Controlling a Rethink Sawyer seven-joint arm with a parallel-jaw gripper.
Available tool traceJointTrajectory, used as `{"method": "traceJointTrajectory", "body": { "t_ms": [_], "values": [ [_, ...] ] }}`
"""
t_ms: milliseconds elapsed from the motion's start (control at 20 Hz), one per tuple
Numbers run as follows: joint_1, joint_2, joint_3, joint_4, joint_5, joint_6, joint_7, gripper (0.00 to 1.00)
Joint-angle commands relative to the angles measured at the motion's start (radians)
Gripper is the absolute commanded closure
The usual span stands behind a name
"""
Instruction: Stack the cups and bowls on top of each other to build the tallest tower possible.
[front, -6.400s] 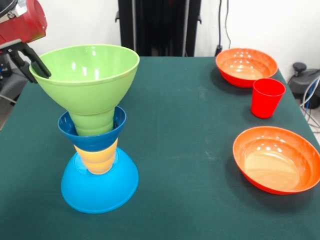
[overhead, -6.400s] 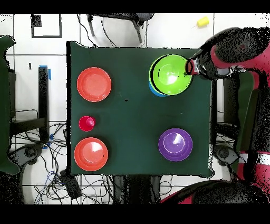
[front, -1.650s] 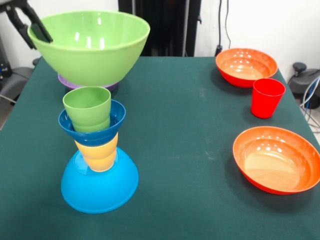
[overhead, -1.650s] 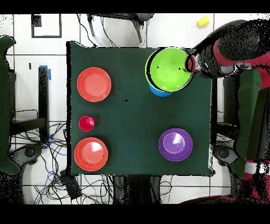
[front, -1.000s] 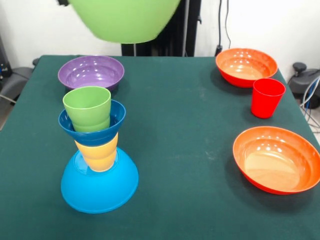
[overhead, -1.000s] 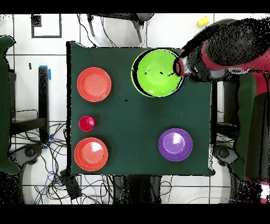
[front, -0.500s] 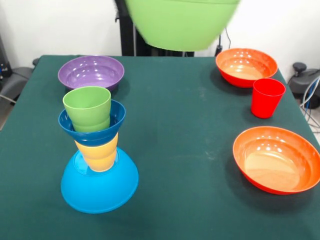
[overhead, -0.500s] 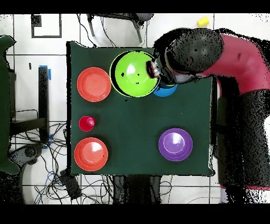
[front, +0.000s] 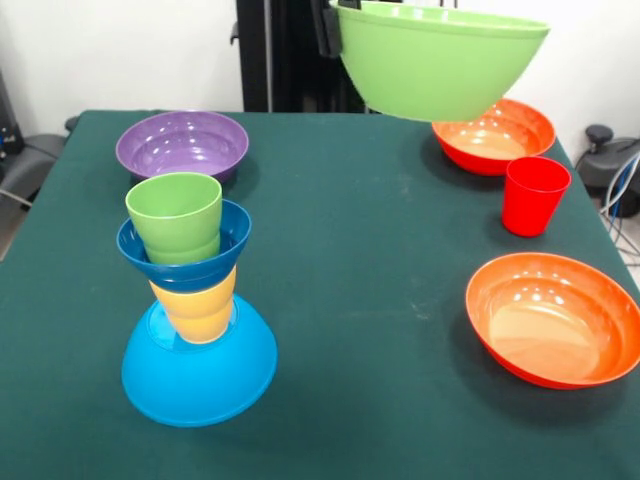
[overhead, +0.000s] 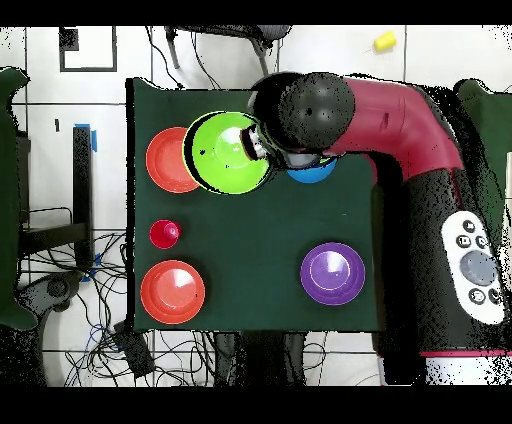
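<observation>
The red arm (overhead: 400, 110) enters the overhead view from the lower right, runs up the right side, then bends left across the upper middle of the frame. Its black round wrist (overhead: 302, 112) sits at upper centre. The gripper (overhead: 256, 143) shows just left of the wrist, clamped on the rim of a green bowl (overhead: 228, 152) that it holds aloft. In the front view only a dark bit of the gripper (front: 333, 28) peeks at the top edge, centre, at the bowl's rim.
</observation>
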Motion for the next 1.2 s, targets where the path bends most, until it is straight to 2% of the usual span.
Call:
{"method": "traceJointTrajectory", "body": {
  "t_ms": [50,350,700,1000,1200],
  "values": [
    [0.031,0.022,-0.118,0.109,-0.055,-0.059,0.214,1.0],
    [0.036,0.069,-0.162,0.084,-0.1,-0.095,0.184,1.0],
    [0.048,0.121,-0.189,0.06,-0.118,-0.084,0.161,1.0],
    [0.061,0.186,-0.211,0.065,-0.113,-0.182,0.19,1.0],
    [0.064,0.191,-0.228,0.071,-0.098,-0.225,0.197,1.0]
  ]
}}
